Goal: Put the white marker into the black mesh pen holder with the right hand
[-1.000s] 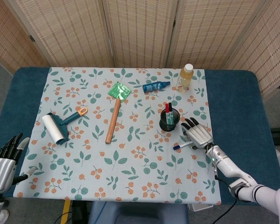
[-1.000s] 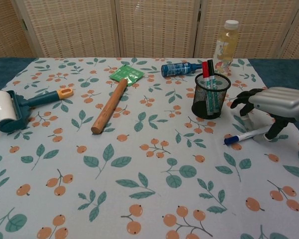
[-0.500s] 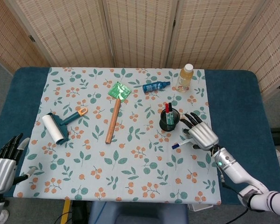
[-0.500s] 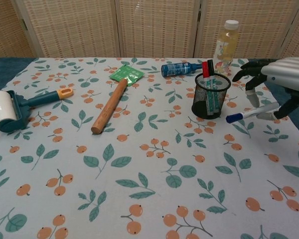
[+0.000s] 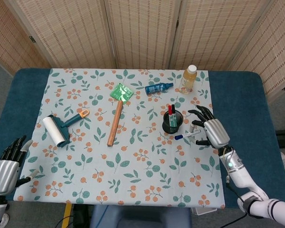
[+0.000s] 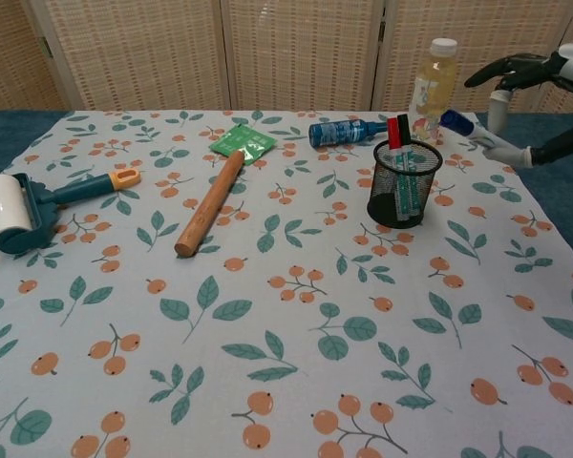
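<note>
with my right hand pinching the white marker in the air just right of the black mesh pen holder, i'm mid-carry and next need to tip it upright over the opening.

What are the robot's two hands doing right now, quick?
Left hand: open, holding nothing, at the table's near left edge.
Right hand: holding the white marker, lifted beside the black mesh pen holder.
</note>
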You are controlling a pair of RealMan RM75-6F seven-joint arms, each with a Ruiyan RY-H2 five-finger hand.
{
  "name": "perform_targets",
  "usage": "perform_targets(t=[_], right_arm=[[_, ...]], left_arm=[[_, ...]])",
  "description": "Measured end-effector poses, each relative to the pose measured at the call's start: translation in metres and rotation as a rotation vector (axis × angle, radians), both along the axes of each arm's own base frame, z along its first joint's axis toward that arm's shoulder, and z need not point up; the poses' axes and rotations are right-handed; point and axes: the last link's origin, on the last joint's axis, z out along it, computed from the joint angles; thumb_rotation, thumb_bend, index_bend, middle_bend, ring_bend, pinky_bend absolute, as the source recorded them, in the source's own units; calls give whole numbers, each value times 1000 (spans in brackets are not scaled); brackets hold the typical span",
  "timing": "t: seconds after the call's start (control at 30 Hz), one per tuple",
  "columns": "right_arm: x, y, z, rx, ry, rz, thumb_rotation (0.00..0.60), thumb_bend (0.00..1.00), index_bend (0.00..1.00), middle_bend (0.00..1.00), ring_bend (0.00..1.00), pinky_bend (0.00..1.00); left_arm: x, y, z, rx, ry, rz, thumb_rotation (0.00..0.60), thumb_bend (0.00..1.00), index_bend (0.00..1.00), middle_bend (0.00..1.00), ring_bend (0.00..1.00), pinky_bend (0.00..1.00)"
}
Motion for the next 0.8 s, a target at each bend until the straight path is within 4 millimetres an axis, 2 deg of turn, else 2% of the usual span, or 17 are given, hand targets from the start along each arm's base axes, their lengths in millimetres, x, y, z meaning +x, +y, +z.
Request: perform_targets(t=[0.17, 0.3, 0.53, 0.8], right_arm=[[0, -12, -23, -1, -231, -73, 600, 270, 640, 162, 41, 5], [11, -21, -29, -40, -348, -83, 600, 270, 639, 162, 41, 5], [26, -30, -39, -76, -481, -109, 600, 280, 640, 162, 41, 5], [24, -34, -56, -86, -520, -163, 600, 282, 639, 162, 41, 5]], left_arm=[[0, 0, 2, 0, -6, -3, 600, 206, 0, 0, 0, 205], [-1, 0, 3, 0, -12, 1, 600, 206, 0, 0, 0, 205], [-2, 1, 4, -4, -17, 1, 600, 206, 0, 0, 0, 205], [-2, 0, 9, 9, -27, -3, 600, 206, 0, 0, 0, 205]])
